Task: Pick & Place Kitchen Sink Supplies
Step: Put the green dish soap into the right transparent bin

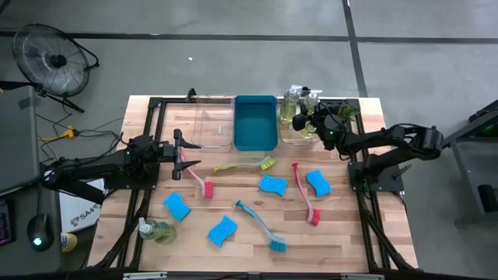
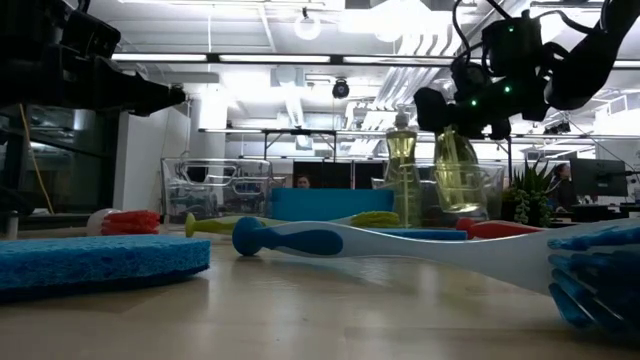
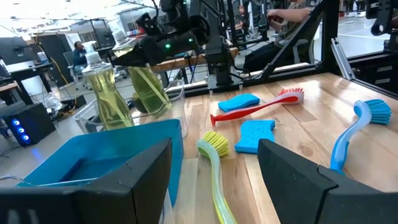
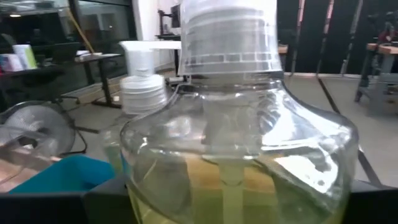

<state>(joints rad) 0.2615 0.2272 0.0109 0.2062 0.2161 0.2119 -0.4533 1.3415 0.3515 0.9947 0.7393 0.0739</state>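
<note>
Four sponges and four brushes lie loose on the table. Nearest the front edge, on the left, is the front bottle (image 1: 156, 230), apart from both arms. Just right of it are a sponge (image 1: 222, 231) and the teal brush (image 1: 261, 225), bristles toward the front. A second sponge (image 1: 177, 206) lies a little farther back on the left.

Mid-table: the pink brush (image 1: 197, 180) on the left, and two sponges (image 1: 272, 185) (image 1: 318, 183) with the red brush (image 1: 305, 194) between them. Beyond these lies the yellow-green brush (image 1: 245, 165), its head pointing right.

Left gripper (image 1: 189, 145): hovers at the left side, just beside the pink brush's handle end. Fingers (image 3: 298, 180) spread, nothing between them.

Far edge: left tray (image 1: 214, 123), blue bin (image 1: 255, 122), right tray (image 1: 289, 134), side by side.

Right gripper (image 2: 460, 110): over the right tray, pinching the held bottle (image 2: 455, 175) near its shoulder. That bottle hangs tilted, with yellowish liquid in its lower part. Whether its base touches the tray floor I cannot tell. The upright bottle (image 2: 402, 170) stands just beside it in the same tray.
</note>
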